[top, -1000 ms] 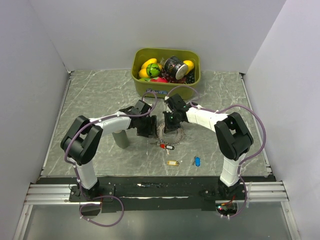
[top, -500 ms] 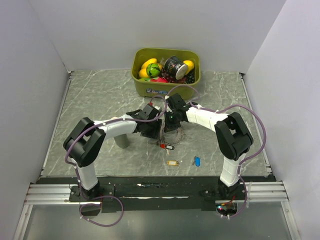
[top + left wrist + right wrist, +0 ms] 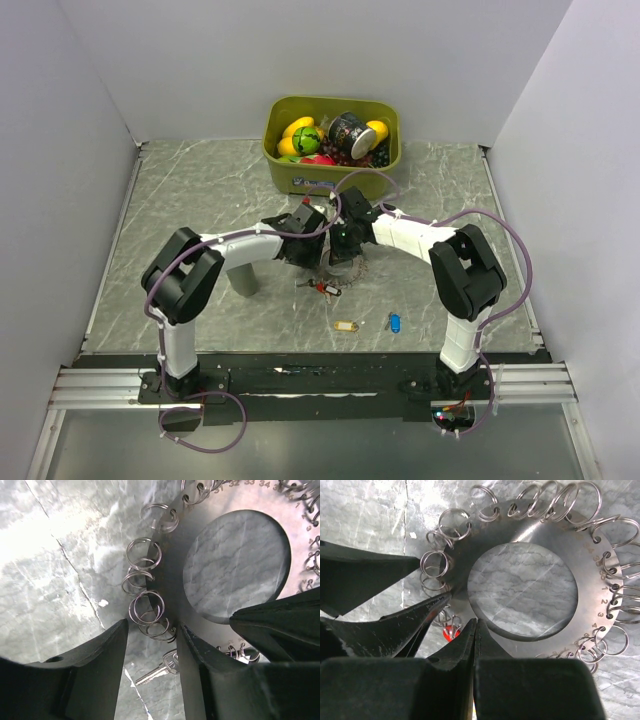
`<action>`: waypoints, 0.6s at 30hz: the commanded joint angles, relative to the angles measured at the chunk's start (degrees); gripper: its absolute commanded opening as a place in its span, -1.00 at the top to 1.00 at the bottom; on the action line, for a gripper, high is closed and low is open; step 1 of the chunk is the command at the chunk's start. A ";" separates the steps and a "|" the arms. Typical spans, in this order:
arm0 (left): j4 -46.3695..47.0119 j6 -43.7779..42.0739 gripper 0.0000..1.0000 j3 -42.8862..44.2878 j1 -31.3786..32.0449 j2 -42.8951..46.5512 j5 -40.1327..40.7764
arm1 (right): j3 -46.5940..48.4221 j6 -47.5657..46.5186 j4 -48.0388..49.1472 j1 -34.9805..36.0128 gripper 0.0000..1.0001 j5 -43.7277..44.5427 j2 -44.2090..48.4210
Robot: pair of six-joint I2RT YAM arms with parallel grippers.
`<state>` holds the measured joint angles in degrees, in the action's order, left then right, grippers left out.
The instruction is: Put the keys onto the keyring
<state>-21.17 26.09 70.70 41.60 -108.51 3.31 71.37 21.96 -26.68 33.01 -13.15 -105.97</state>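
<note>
A grey marbled table (image 3: 180, 200) is walled on three sides. An olive-green bin (image 3: 300, 180) filled with mixed objects is placed at its far edge, and a grey cylinder (image 3: 243, 280) is stood upright left of centre.

The keyring (image 3: 350, 268) is laid flat at mid-table, in front of the bin – in the wrist views it is shown as a flat metal disc (image 3: 595, 595) with a large round hole, numbered along its rim and hung all round with wire rings (image 3: 145, 555).

Both grippers are brought together over its left edge. The left gripper (image 3: 150, 630) is held with its fingers apart, set to either side of one wire ring; whether that ring is touched cannot be told. The right gripper (image 3: 475, 625) is closed, fingertips together above the disc's band; a pinch on the disc cannot be confirmed.

The red key (image 3: 322, 289) is found just in front of the keyring, beside the grippers. The yellow key (image 3: 345, 326) and blue key (image 3: 394, 322) are left loose on the table nearer the arm bases – apart from the keyring
</note>
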 commanded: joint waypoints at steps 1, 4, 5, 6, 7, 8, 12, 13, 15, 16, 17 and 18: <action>0.16 -1.56 0.02 3.13 0.14 0.67 1.61 | 1.84 -1.03 -0.39 -0.14 1.00 0.58 0.59; 0.34 -1.21 0.02 2.87 0.06 2.16 0.82 | 1.49 -2.61 0.75 -0.14 1.00 -0.47 1.12; 0.43 -0.87 0.00 2.69 -0.12 3.38 0.47 | 1.40 -3.23 1.62 -0.06 1.00 -0.82 1.38; 0.77 -0.25 -0.03 2.08 -0.38 4.00 -0.23 | 1.31 -4.45 2.24 -0.14 0.98 -1.09 1.56; 0.69 0.19 -0.07 1.73 -1.34 4.62 -1.45 | 1.05 -5.07 2.68 -0.06 0.95 -1.27 1.91; 0.52 0.63 -0.15 1.55 -1.87 6.01 -2.16 | 0.96 -5.69 3.12 0.03 0.93 -1.62 2.00; -0.98 2.73 -0.34 1.99 -5.56 9.98 -4.97 | -0.62 -9.02 6.80 0.03 0.51 -2.49 3.49; -1.76 3.09 -0.36 2.42 -7.57 10.85 -6.20 | -1.67 -9.64 7.68 0.21 0.44 -2.76 4.19; -2.56 4.66 -0.41 3.56 -10.13 13.32 -9.80 | -2.64 -11.22 9.44 0.30 0.24 -4.16 4.72; -3.08 5.20 -0.42 4.01 -12.66 14.02 -10.95 | -3.43 -11.75 11.19 0.56 0.18 -4.52 4.98; -3.96 5.81 -0.45 4.45 -13.99 15.33 -13.66 | -3.87 -12.28 12.08 0.82 0.05 -4.87 5.16; -4.23 6.78 -0.47 5.15 -15.40 16.04 -14.90 | -4.40 -13.59 12.96 1.00 -0.01 -6.09 5.16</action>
<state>-24.10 28.86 71.99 31.29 -98.26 -3.86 68.97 13.30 -19.62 33.12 -16.21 -103.98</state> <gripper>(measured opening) 0.717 0.450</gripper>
